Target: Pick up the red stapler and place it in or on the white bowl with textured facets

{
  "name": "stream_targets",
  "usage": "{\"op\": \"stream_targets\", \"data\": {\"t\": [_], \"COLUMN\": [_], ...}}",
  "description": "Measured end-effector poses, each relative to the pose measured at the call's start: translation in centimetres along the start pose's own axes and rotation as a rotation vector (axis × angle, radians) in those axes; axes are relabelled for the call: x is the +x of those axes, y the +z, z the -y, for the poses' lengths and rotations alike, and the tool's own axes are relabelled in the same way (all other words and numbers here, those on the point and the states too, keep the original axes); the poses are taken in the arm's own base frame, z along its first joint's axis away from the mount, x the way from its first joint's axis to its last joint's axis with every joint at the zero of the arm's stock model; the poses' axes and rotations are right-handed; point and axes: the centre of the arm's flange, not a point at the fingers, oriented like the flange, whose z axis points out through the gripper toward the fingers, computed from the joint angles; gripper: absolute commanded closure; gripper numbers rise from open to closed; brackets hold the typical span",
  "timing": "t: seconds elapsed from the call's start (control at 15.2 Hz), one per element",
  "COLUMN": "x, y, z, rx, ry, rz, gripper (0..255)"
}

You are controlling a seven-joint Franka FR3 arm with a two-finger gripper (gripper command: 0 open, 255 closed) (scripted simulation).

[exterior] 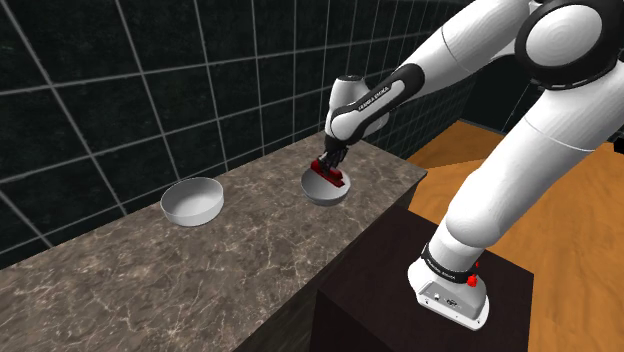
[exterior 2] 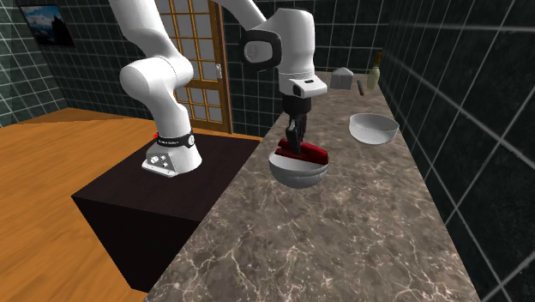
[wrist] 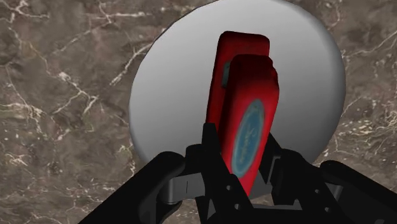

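Note:
A red stapler [wrist: 245, 108] with a blue oval label sits between my black fingers, which clasp its rear end. My gripper [wrist: 242, 162] is shut on it. The stapler [exterior: 330, 176] hangs directly over a pale grey-white bowl [exterior: 322, 194] on the marble counter, about level with the rim; I cannot tell whether it touches. From the second exterior view the stapler [exterior 2: 307, 154] lies roughly flat across the bowl [exterior 2: 298, 174], with the gripper [exterior 2: 294, 142] coming straight down onto it. In the wrist view the bowl [wrist: 172, 95] has a smooth inside.
A second white bowl [exterior: 193, 200] stands further along the counter, also visible in the second exterior view [exterior 2: 374, 128]. A small grey box [exterior 2: 342, 78] and a bottle [exterior 2: 375, 73] stand at the counter's far end. The dark tiled wall runs behind; the stand [exterior: 400, 290] adjoins the counter edge.

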Motion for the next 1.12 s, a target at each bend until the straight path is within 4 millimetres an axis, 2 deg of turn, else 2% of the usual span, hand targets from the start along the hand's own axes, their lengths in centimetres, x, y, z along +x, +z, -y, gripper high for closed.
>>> {"op": "stream_targets", "data": {"t": [0.4,0.46,0.86,0.92,1.12], "x": [-0.1,-0.1,-0.1,0.1,0.0], "y": [0.4,0.4,0.4,-0.1,-3.6], "z": [0.0,0.0,0.0,0.0,-0.1], "rx": [0.0,0.0,0.0,0.0,0.0], "ry": [0.0,0.0,0.0,0.0,0.0], "rz": [0.0,0.0,0.0,0.0,-0.002], "gripper": [255,0,0,0,0]}}
